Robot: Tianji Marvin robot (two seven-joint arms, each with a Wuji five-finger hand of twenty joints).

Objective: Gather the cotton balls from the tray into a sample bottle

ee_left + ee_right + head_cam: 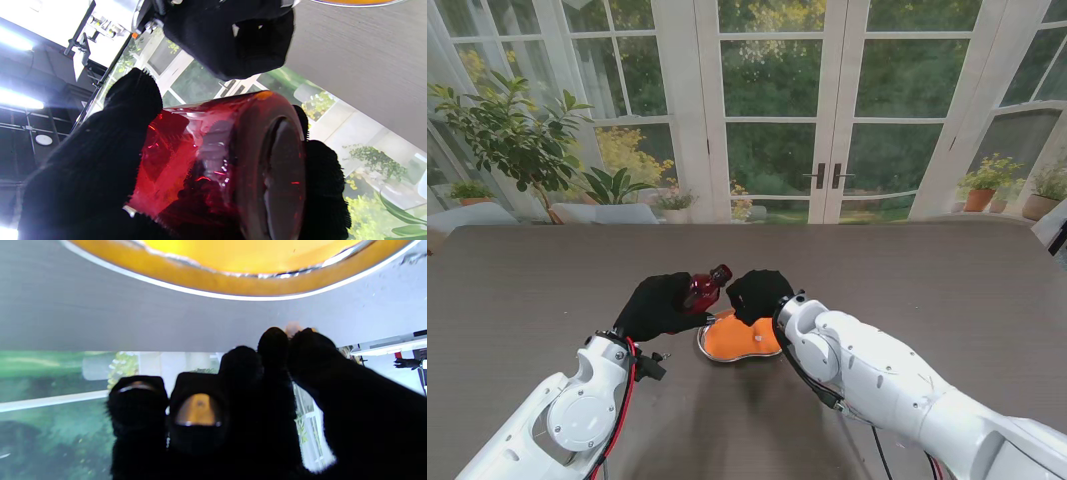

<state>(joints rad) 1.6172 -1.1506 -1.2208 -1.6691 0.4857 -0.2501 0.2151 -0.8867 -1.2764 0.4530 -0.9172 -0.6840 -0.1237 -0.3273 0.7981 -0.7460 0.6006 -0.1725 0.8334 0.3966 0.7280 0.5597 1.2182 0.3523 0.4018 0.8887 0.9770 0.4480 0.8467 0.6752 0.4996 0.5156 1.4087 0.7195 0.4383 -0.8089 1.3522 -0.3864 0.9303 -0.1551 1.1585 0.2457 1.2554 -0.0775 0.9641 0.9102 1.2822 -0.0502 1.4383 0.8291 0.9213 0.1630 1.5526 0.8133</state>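
Your sample bottle (703,290) is a dark red, see-through one, and you have it off the table, tipped over so its long axis runs from the left hand up and toward the right, the narrow neck end pointing at the right hand and slightly away from you. In the left wrist view the bottle (217,166) fills the frame with its round base turned to the camera, light glinting off the red wall; you cannot tell from any view whether anything is inside it. Your left hand (659,305), in a black glove, is wrapped around the bottle's body, with fingers (100,160) on one side and another showing past the base on the far side. Just to the right of the bottle's neck hangs your right hand (759,293), also gloved in black, above the far edge of the tray (710,347). In the right wrist view the thumb and first fingers (277,343) are pressed together at their tips around a small pale thing (293,328), probably a cotton ball, though it is too blurred to be sure. The tray is orange inside with a bright metal rim, and it sits on the grey-brown table (527,280) near you, between the two arms. One small white speck (755,337) lies on its orange floor.
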